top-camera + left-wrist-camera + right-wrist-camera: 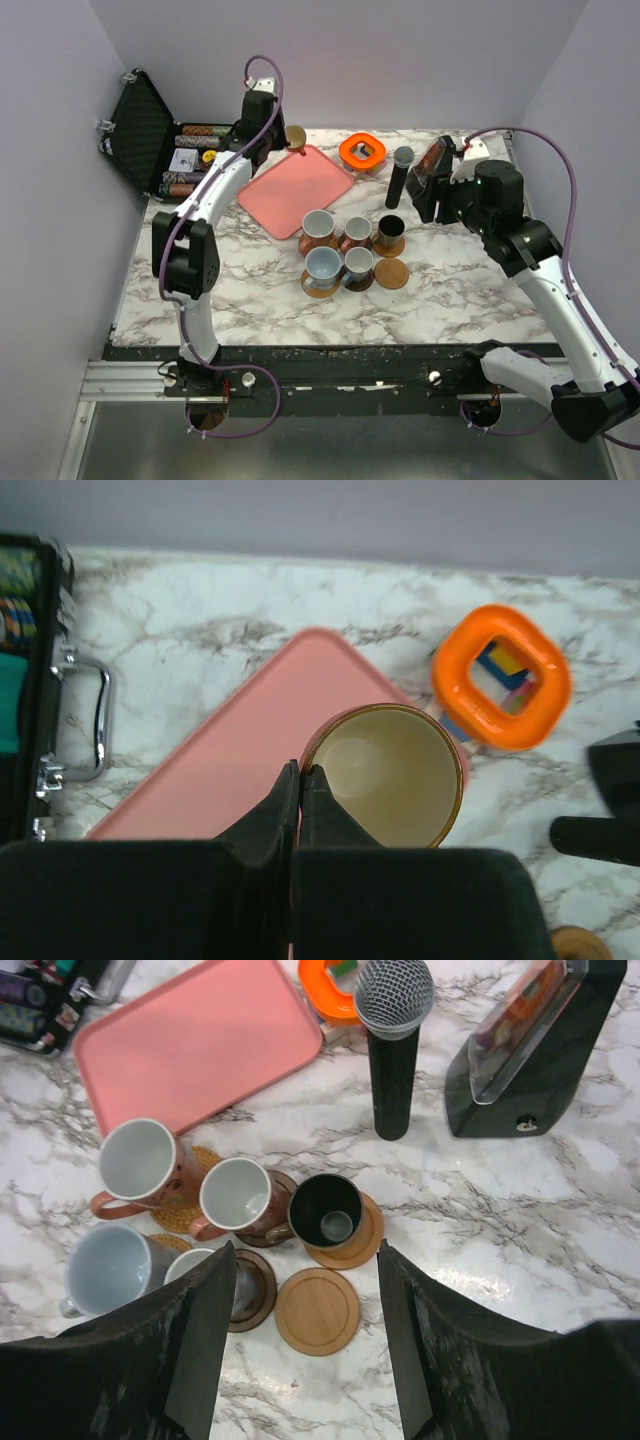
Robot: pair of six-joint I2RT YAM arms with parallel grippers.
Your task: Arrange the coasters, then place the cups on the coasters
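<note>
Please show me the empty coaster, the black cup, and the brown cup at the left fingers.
empty coaster [317, 1310], right wrist view, middle of its top.
black cup [335, 1226], right wrist view, inside bottom.
brown cup [385, 775], left wrist view, pale inside.

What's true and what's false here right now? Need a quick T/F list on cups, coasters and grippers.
1. The left gripper is shut on the rim of the copper cup. True.
2. Every coaster carries a cup. False: a bare coaster lies by the black cup.
3. The right gripper holds the black cup. False: it is open and holds nothing.
4. The black cup stands on a tan coaster. True.
5. The orange ring lies on the pink tray. False: it lies on the marble table next to the tray.
</note>
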